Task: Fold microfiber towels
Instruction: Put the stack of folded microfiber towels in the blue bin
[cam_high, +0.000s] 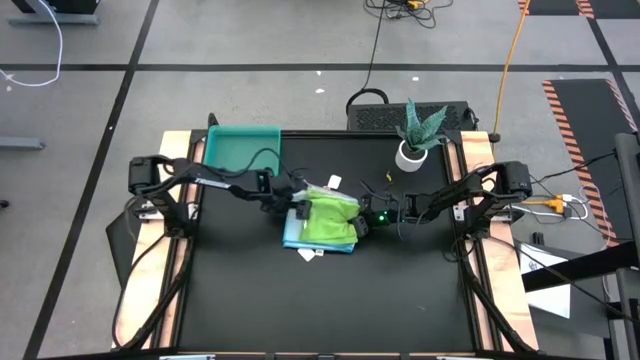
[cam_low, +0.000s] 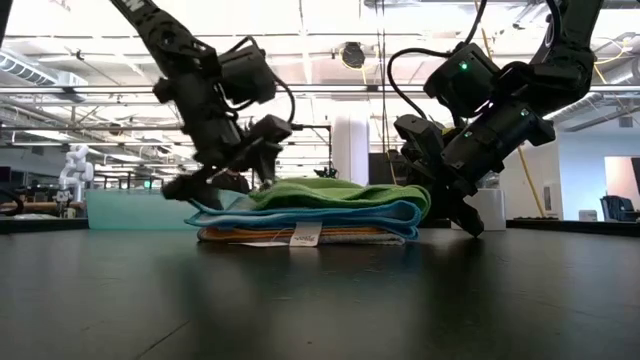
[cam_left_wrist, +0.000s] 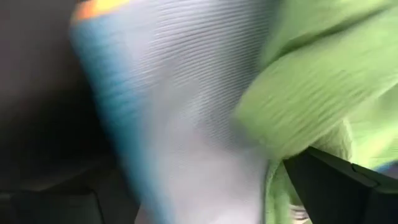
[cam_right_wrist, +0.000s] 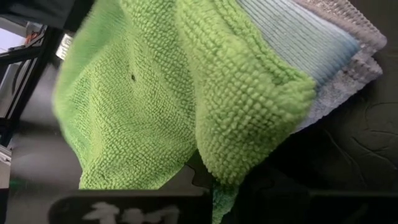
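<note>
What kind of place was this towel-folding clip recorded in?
Probably a robotics lab in a big open industrial hall: the black worktable stands on a grey floor with black tape lines and trailing cables, and the low view shows a high ceiling with strip lights.

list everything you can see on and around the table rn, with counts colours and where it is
microfiber towels: one stack at the table's middle; green on top, blue, yellow-orange and white-grey layers showing below; exact count cannot be told
tray: one, teal, back left of the table
potted plant: one, green leaves in a white pot, back right of the table
table: one, black top with pale wood side rails
cables: several, black and orange, on the floor behind
left tool: one, dark, open, at the stack's left edge
right tool: one, dark, shut, at the stack's right edge, tip down near the tabletop
</note>
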